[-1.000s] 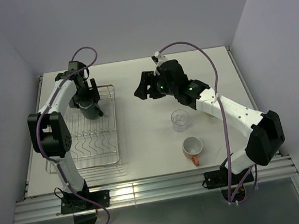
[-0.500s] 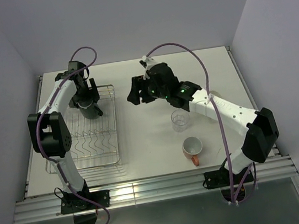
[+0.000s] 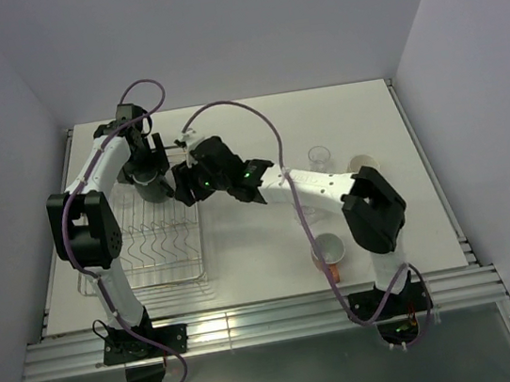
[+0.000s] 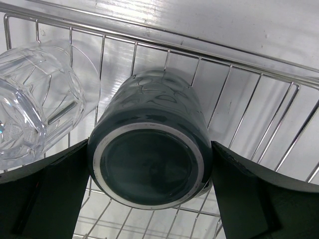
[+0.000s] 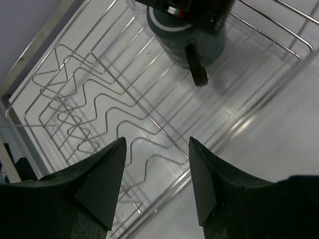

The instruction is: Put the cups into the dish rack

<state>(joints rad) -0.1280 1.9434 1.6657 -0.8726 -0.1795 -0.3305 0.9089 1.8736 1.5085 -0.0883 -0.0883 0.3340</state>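
In the rack (image 3: 163, 247), at the left edge of the desk (image 3: 244, 249), our left fingers (image 4: 45, 199) stand wide astride the upturned mug (image 4: 149, 164); our right fingers (image 5: 99, 184), half-spread and empty, hover so close they could clip its handle.

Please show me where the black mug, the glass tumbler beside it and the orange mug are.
black mug (image 4: 149, 167), left wrist view, on its round base.
glass tumbler (image 4: 50, 79), left wrist view, on its cut-glass side wall.
orange mug (image 3: 329, 250), top view, on its white inside.
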